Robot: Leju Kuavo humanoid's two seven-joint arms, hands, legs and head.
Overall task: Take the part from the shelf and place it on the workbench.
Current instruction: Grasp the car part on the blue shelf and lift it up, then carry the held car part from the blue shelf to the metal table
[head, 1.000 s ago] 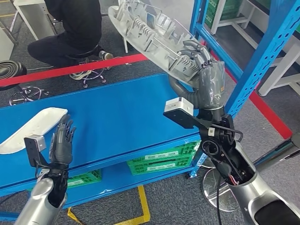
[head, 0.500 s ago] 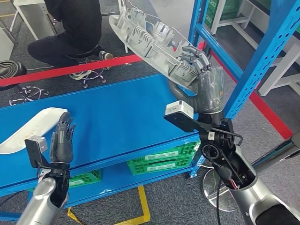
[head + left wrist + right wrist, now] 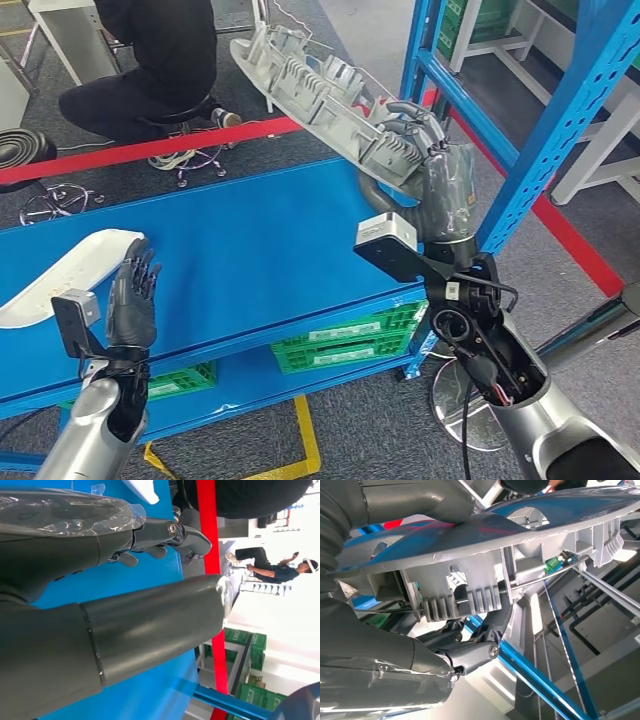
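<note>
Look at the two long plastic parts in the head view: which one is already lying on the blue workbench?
The white part at the bench's left end, beside the empty left hand. The grey ribbed part is held up by the right hand.

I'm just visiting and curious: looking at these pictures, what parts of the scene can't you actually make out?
- Grey part: in the head view its smooth face is turned away; the right hand covers its near end.
- White part on the blue workbench: cut off by the picture's left edge.
- Seated person: cut off by the head view's top edge.
- Left hand: its thumb blocks much of the left wrist view.
</note>
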